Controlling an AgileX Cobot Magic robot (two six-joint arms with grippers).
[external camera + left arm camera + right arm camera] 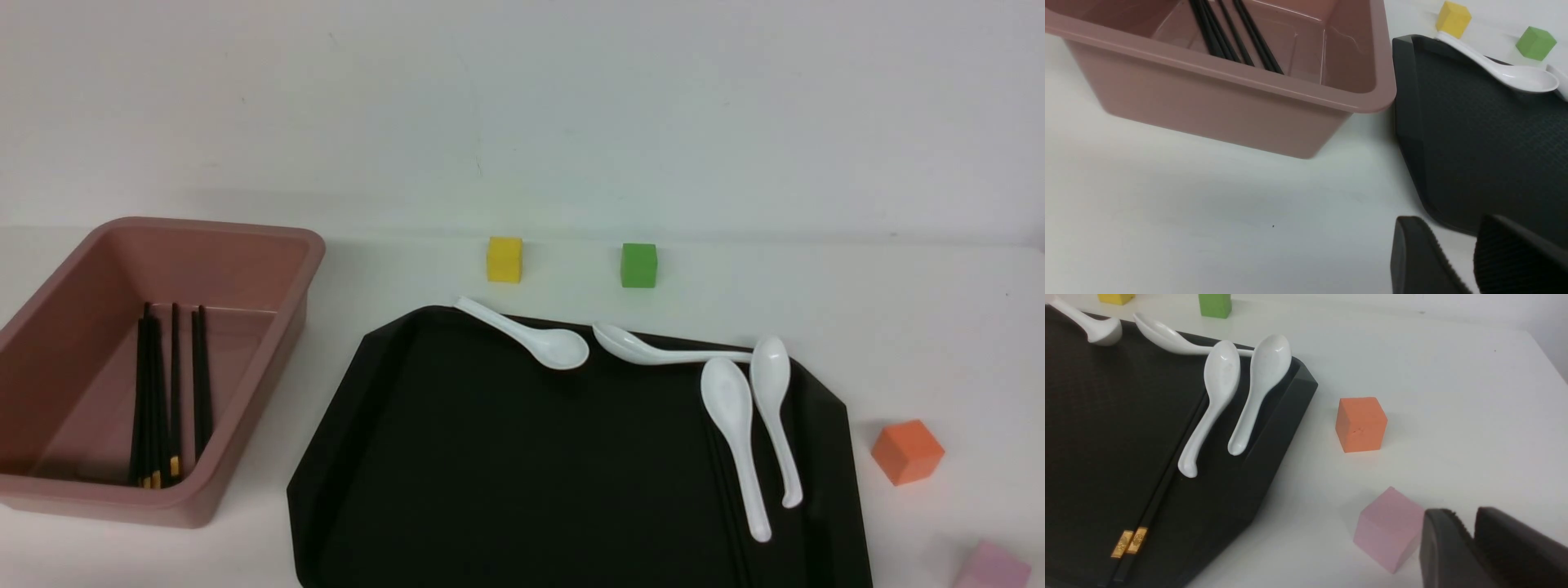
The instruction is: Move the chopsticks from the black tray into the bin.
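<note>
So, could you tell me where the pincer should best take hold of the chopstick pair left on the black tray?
Probably just beyond the gold bands of the chopstick pair, from above, closing across them: they lie flat, side by side, with the farther stretch under a white spoon.

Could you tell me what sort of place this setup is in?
Probably a robot lab bench rather than a kitchen: a bare white table against a blank wall, colored blocks such as the orange one, and a staged sorting setup of tray, spoons and bin.

White spoons [739, 425], coloured cubes [907, 451]
</note>
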